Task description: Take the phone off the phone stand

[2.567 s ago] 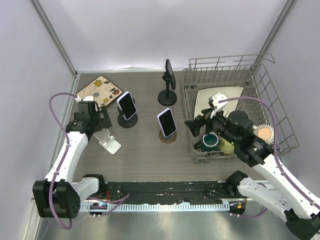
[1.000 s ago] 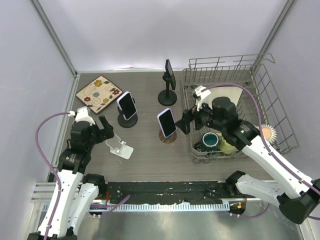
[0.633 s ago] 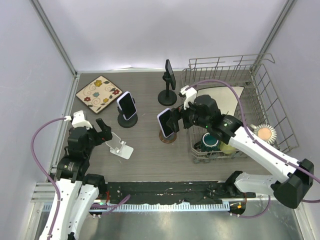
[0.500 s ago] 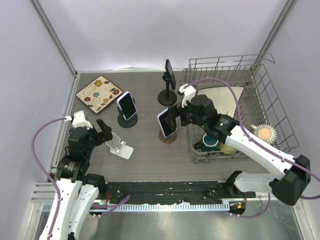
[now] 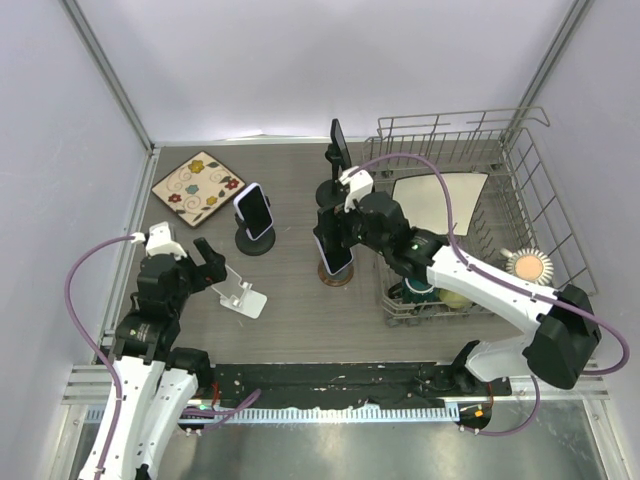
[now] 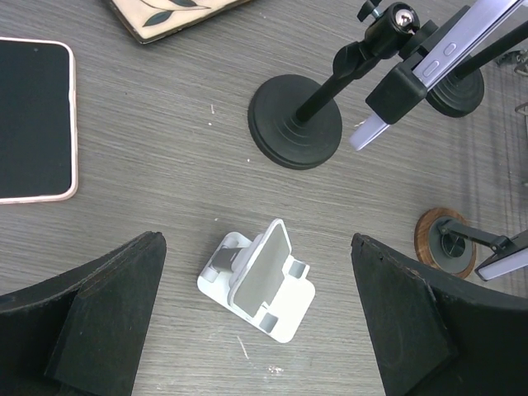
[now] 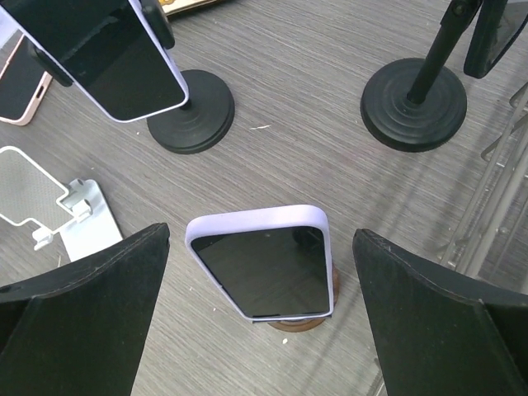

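The right end effector (image 5: pixel 333 228) hangs splayed just above the lilac phone (image 7: pixel 264 262), propped on its wooden stand (image 7: pixel 290 323) on the desk (image 5: pixel 290 310), fingers (image 7: pixel 91 305) flanking its long edges; the left end effector (image 6: pixel 252 309), likewise splayed, sits well apart

The right claw (image 7: pixel 262 235) has swung off the dish rack (image 5: pixel 540 200) and across the desk (image 5: pixel 290 310), and now it's over the lavender phone (image 7: pixel 264 264), a finger spread wide on either side. The left claw (image 6: pixel 256 247), up by the patterned mat (image 5: pixel 200 186) moments ago, has pulled back towards the near edge. The white stand (image 5: pixel 240 297) has shifted a little nearer too.
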